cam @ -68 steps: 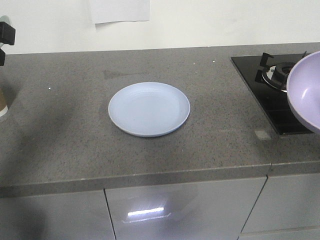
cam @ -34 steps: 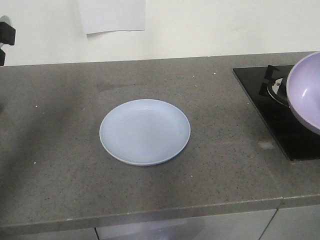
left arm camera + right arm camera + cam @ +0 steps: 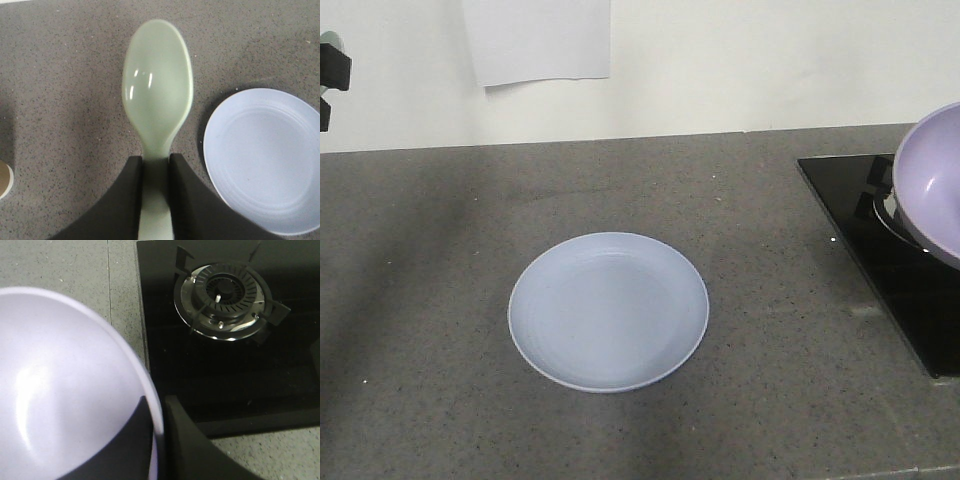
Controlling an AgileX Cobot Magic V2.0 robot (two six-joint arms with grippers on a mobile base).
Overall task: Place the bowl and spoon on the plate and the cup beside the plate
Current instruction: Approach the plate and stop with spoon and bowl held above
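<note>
Wall sheet looks plain; left jaws grip spoon, right jaws bowl.

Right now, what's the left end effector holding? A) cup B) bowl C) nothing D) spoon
D: the left wrist view shows the left end effector clamped on the handle of the mint-green spoon; the bowl is gripped at its rim by the right end effector.

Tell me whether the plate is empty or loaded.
Empty. The plate lies bare on the counter; the left claw holds the spoon beside it, the right claw holds the bowl by the stove.
</note>
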